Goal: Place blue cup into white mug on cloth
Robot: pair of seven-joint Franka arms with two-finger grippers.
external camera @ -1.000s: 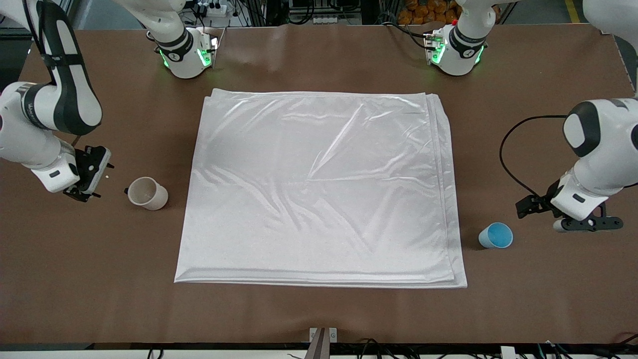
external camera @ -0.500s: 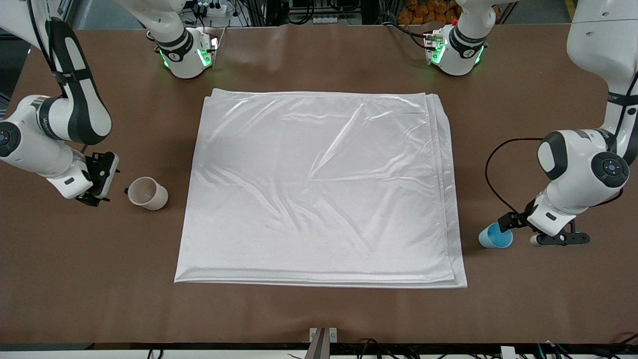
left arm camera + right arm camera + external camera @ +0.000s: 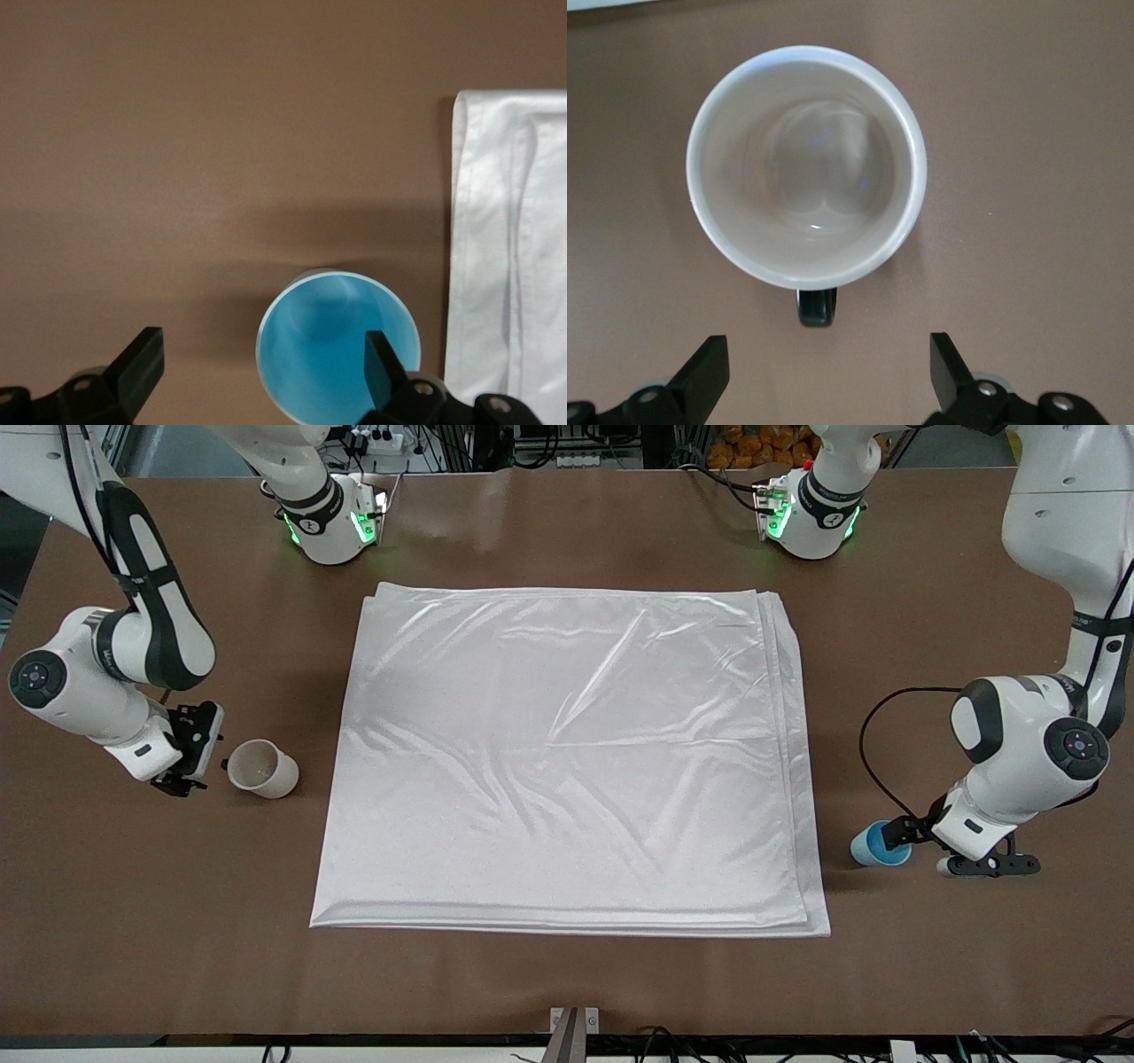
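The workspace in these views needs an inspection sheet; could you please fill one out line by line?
Surface: brown table, bare around the cloth.
Cloth: white, spread flat mid-table, nothing on it.
White mug: upright, empty, on bare table toward the right arm's end, off the cloth.
Blue cup: upright, empty, on bare table beside the cloth's edge toward the left arm's end.
Clutter: nothing seen.
Left gripper: open, low at the blue cup, one finger over its rim.
Right gripper: open, beside the white mug on its handle side.
Cables: black cable looping from the left arm's wrist.
Surroundings: equipment past the table's edge by the arm bases.
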